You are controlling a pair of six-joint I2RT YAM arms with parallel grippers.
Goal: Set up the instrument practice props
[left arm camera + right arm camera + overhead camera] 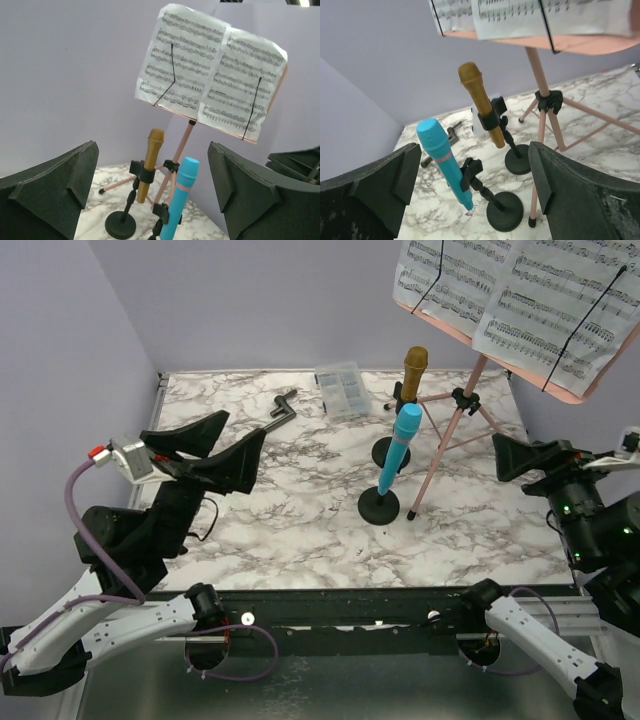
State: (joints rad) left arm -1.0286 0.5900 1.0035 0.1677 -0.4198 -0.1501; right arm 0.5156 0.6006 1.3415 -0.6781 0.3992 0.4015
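Nearest entries: my two grippers, one per arm. My left gripper (240, 428) is spread wide and holds nothing, raised over the left side of the marble table (300, 510). My right gripper (475, 147) is likewise wide and empty, at the table's right edge and facing the stands.

Task items, all in the right half of the table:
- Music rack (592, 390), pink, one, raised on rose-gold tripod legs (440, 450), back right.
- Music pages (500, 290), two, side by side on the rack, each under a thin black wire arm.
- Blue microphone (398, 450), one, tilted in a clip on the front pole (379, 506).
- Gold microphone (414, 370), one, clipped to the rear pole (388, 453).
- The poles are black and round-based, two in all. The nearest tripod foot is just beside the front base.

Other items:
- Clear plastic box (342, 390), one, at the back centre.
- Dark angled tool (283, 406), one, left of the box.
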